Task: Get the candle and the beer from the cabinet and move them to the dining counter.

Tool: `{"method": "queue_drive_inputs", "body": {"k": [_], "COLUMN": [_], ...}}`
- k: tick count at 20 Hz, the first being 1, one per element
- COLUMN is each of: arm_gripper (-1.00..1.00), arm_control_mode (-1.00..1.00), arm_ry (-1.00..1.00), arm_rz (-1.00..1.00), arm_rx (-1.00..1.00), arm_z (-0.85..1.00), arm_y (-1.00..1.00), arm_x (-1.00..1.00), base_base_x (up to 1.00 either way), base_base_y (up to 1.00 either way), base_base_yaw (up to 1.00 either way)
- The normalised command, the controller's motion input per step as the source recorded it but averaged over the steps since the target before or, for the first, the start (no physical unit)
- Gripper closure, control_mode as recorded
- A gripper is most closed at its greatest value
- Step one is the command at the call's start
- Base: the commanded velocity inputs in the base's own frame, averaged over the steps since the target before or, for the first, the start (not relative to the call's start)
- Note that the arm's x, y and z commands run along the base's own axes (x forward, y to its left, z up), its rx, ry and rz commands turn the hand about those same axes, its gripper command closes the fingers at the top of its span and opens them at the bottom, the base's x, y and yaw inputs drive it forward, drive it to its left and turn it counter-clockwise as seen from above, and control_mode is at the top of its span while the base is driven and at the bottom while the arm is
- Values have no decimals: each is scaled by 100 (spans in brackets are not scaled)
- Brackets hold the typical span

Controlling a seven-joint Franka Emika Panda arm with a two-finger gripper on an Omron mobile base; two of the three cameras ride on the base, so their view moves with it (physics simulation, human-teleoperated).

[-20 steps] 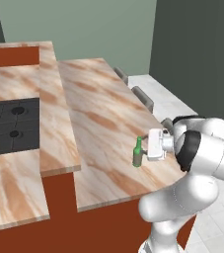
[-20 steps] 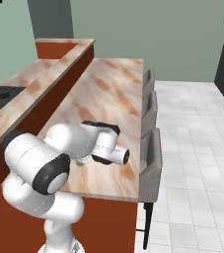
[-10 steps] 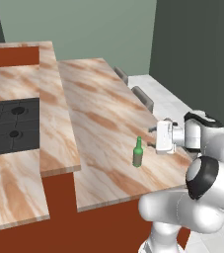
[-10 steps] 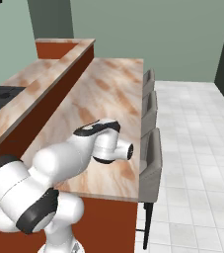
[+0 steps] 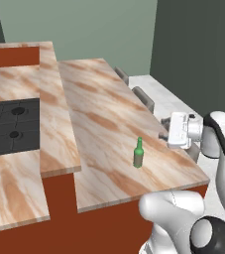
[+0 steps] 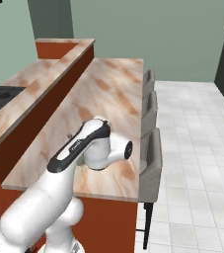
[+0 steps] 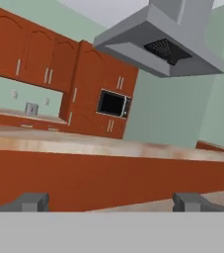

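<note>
So in the left base view the small green glass beer bottle with the long narrow neck [image 5: 139, 153] is standing upright on the beige-pink marbled stone desk [image 5: 99, 104], near its front end. The claw [image 5: 164, 129] sits just to the bottle's right and a bit higher, apart from it, holding nothing. The bottle's long axis runs straight up, while the claw points sideways across the slab.

Right base view: the white arm [image 6: 86, 146] arches over the front end of the same desk and hides the bottle, so no help there.

Hand view: both grey finger tips [image 7: 30, 201] sit far apart at the bottom, so the claw is spread wide with nothing between. Beyond them are the reddish-brown wall cabinet [image 7: 29, 52] and a grey range hood [image 7: 168, 42]. I'd guess the candle comes next
</note>
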Motion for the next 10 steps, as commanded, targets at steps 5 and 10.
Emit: {"method": "queue_drive_inputs", "body": {"k": [5,10], "arm_gripper": [-100,-100], "arm_control_mode": [-100,-100], "arm_ry": [0,1], "arm_rz": [-20,-21], "arm_rx": [3,1], "arm_z": [85,64], "arm_y": [1,18], "arm_x": [-83,-88], "base_base_x": [0,0], "base_base_y": [0,0], "base_base_yaw": [0,0]}}
